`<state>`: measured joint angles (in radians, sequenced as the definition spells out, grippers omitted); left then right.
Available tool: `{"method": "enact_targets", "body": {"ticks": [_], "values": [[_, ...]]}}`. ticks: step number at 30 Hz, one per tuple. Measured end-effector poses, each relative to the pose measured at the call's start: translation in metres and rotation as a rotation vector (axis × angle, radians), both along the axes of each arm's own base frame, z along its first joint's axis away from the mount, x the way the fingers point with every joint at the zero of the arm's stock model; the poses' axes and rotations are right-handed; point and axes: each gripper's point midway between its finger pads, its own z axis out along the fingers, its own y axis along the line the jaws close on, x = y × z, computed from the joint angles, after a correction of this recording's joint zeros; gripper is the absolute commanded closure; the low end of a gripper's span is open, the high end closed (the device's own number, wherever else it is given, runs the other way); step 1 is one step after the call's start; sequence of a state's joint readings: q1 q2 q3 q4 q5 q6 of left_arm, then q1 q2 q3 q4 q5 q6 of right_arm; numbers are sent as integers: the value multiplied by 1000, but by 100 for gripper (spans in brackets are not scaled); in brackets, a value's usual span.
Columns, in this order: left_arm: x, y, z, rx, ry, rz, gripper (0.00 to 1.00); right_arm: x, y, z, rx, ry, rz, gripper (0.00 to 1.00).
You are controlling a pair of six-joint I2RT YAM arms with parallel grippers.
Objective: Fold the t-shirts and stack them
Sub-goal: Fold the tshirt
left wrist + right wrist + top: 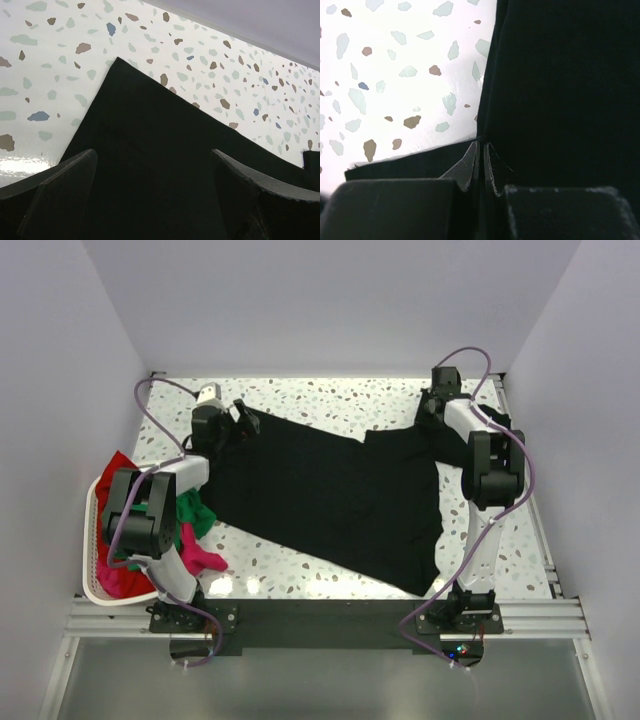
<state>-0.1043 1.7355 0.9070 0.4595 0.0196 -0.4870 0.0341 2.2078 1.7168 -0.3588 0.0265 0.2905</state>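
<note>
Here, at the left edge of the table (330, 395), the white basket (88, 532) holds the other t-shirts (190, 512), a red, green and magenta bundle spilling over its rim. They are not yet folded.

Next comes the left gripper (240, 420), at the far left corner of the black t-shirt (330, 500). Its jaws stand wide apart over the cloth; the left wrist view shows the shirt's pointed corner just beyond the fingers (65, 185). For a clean fold it should probably close right at that corner, taking every layer.

The shirt itself lies spread across the middle of the table, running slantwise from the far left towards the near right edge. It is matte, flat for the most part, with one seam or fold line showing right of centre.

At the far right corner the right gripper (432, 412) has its fingertips pressed together on the shirt's edge (a thin pinch, going by the right wrist view). Both arms should then lift evenly, or the cloth may skew.
</note>
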Motion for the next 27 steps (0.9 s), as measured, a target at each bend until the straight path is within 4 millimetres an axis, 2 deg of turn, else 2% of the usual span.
{"method": "enact_targets", "body": {"ticks": [5,9,12,14,17,22,27], "values": [[7,2,0,16,17,0,0,0,0,0,0,0,1,100],[29,9,-1,76,51,21,2,-2,1,-2,3,-3,3,100],[56,16,-2,128,73,46,9,-8,2,-1,8,-1,7,100],[71,21,-6,164,91,61,17,-10,2,2,12,-7,10,100],[83,30,-19,217,133,80,29,-12,3,11,15,-22,12,100],[99,38,-40,291,209,75,38,-9,4,28,20,-61,16,100],[117,39,-48,335,235,54,43,-8,7,30,36,-69,28,100]]}}
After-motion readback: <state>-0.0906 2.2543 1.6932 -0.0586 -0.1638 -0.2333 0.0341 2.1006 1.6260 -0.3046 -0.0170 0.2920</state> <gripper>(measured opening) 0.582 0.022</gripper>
